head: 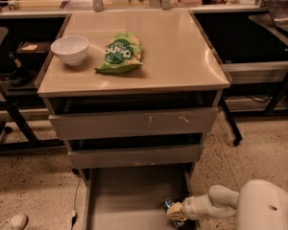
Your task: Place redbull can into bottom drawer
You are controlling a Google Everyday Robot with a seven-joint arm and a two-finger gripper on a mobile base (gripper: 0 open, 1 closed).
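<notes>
The bottom drawer (127, 195) is pulled out, showing a flat grey floor. My gripper (175, 211) reaches in from the right, low over the drawer's right front corner. It is shut on the redbull can (168, 204), of which only a small dark bluish and silver part shows at the gripper's tip, just above or on the drawer floor. My white arm (216, 202) hides the rest of the can.
A white bowl (70, 49) and a green snack bag (120, 52) lie on the cabinet top (177, 56). The two upper drawers (134, 123) are closed. Black-framed tables stand on both sides. A cable (76, 195) hangs left of the drawer.
</notes>
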